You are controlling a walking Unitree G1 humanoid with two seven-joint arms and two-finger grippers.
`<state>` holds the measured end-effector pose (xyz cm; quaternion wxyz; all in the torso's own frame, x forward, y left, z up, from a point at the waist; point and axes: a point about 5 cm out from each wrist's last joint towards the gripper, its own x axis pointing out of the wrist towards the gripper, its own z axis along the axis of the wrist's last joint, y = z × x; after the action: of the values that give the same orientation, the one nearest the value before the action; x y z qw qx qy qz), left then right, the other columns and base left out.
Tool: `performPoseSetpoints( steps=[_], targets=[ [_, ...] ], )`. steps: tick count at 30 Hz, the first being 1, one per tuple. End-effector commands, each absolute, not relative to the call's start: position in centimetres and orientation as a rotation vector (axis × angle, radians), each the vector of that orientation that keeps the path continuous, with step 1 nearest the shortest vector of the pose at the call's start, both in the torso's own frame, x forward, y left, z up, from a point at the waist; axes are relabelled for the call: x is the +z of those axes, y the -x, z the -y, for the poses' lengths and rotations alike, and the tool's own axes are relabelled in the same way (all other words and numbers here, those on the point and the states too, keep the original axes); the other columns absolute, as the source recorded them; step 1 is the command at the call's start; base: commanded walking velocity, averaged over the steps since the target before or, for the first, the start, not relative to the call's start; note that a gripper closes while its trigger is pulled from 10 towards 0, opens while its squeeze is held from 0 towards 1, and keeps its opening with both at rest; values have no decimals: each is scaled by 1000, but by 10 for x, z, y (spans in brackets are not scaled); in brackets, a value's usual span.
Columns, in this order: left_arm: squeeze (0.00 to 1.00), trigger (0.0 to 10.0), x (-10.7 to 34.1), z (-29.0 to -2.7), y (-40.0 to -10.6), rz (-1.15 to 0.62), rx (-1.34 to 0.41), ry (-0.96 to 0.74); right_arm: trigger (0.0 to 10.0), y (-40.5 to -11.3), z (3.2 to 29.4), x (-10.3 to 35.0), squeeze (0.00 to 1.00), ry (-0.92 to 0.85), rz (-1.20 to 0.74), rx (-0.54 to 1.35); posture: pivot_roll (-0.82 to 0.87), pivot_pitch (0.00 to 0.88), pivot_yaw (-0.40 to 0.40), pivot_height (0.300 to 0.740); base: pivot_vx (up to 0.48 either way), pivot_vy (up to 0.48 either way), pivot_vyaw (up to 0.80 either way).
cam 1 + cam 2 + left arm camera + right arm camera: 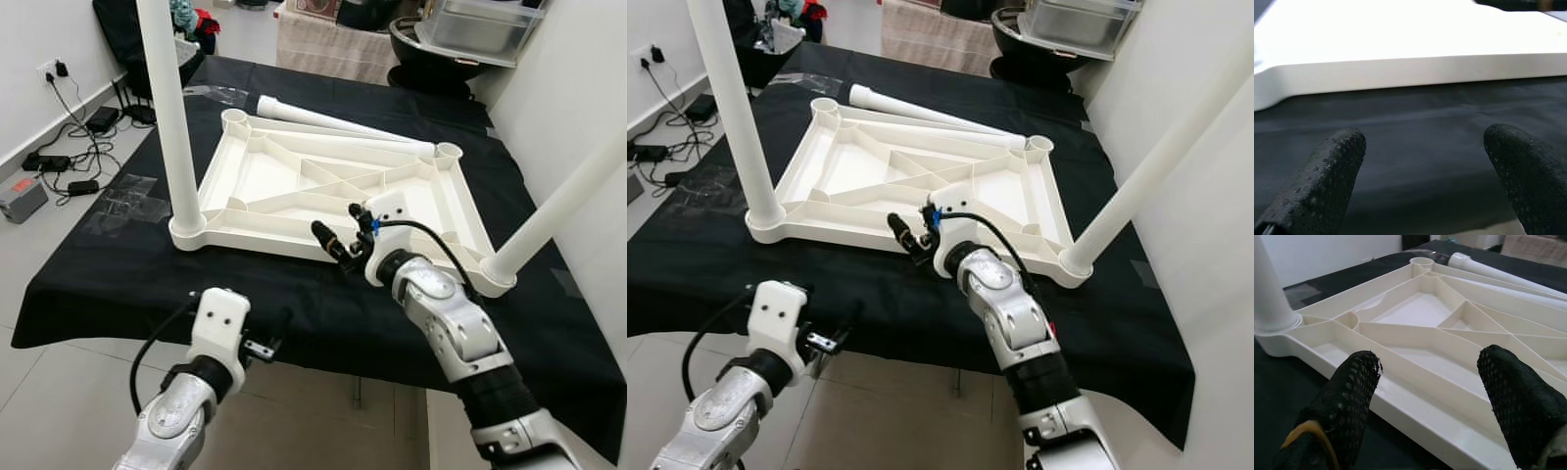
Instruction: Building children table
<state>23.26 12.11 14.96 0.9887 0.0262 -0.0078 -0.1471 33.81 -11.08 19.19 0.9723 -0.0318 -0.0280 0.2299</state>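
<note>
A white plastic tabletop [294,181] lies upside down on a black-clothed table [118,284]. One white leg [168,117] stands upright in its near-left corner socket. A second leg [563,206] leans out of the near-right socket. A loose third leg [338,122] lies along the tabletop's far edge, between the two empty far sockets [234,117] [448,152]. My right gripper [345,230] is open and hovers just over the tabletop's near rim [1415,401], holding nothing. My left gripper [269,345] is open at the table's front edge, pointing at the tabletop's near side wall [1400,73].
Cables and a power strip [59,162] lie on the floor at the left. A black chair [127,39] and a draped piece of furniture [333,44] stand behind the table. A white wall [578,88] runs close along the right. Tape patches [127,201] mark the cloth.
</note>
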Motion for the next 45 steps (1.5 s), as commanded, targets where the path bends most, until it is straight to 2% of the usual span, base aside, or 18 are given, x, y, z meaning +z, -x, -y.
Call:
performPoseSetpoints(
  steps=[1, 6, 11, 13, 15, 17, 19, 20, 23, 26, 27, 32, 40, 45],
  targets=[
    [0, 10000, 148, -120, -230, 17, -295, -58, 10000, -334, 120, 185, 0, 72, 70, 391, 76, 90, -139, 740, 0, 0, -800],
    [0, 10000, 147, -114, -229, 15, -316, -54, 10000, -330, 120, 175, 0, 74, 51, 374, 74, 88, -135, 740, 0, 0, -798],
    [0, 10000, 146, -112, -229, 13, -321, -52, 10000, -332, 113, 181, 0, 88, 78, 437, 72, 88, -137, 740, 0, 0, 0],
    [0, 10000, 148, -113, -230, 18, -318, -50, 10000, -341, 105, 191, 0, 131, 76, 514, 77, 89, -145, 740, 0, 0, 0],
    [0, 10000, 148, -113, -230, 19, -317, -50, 10000, -342, 104, 193, 0, 133, 73, 526, 77, 89, -145, 740, 0, 0, 0],
    [0, 10000, 151, -115, -231, 29, -311, -61, 10000, -349, 105, 191, 0, 214, 20, 519, 81, 91, -156, 740, 0, 0, 0],
    [0, 10000, 155, -121, -234, 25, -323, -95, 10000, -363, 121, 183, 0, 262, -79, 338, 86, 97, -160, 740, 0, 0, 0],
    [0, 10000, 155, -121, -234, 25, -323, -95, 10000, -363, 121, 183, 0, 262, -79, 338, 86, 97, -160, 740, 0, 0, 0],
    [0, 10000, 160, -130, -240, 39, -341, -146, 10000, -369, 151, 171, 0, 274, -163, 127, 90, 105, -156, 740, 0, 0, 0],
    [0, 10000, 161, -131, -242, 41, -348, -159, 10000, -368, 166, 163, 0, 261, -210, 39, 88, 113, -149, 740, 0, 0, 0],
    [0, 10000, 161, -131, -242, 41, -348, -159, 10000, -368, 166, 163, 0, 261, -210, 39, 88, 113, -149, 740, 0, 0, 0],
    [0, 10000, 159, -124, -241, 35, -388, -172, 10000, -356, 204, 152, 0, 207, -299, -91, 75, 142, -132, 740, 0, 0, 0],
    [0, 10000, 155, -120, -238, 16, -407, -169, 10000, -344, 223, 144, 0, 154, -345, -179, 73, 163, -124, 740, 0, 0, 0],
    [0, 10000, 155, -119, -237, 11, -411, -168, 10000, -336, 233, 137, 0, 179, -394, -207, 66, 173, -116, 740, 0, 0, 0]
  ],
)
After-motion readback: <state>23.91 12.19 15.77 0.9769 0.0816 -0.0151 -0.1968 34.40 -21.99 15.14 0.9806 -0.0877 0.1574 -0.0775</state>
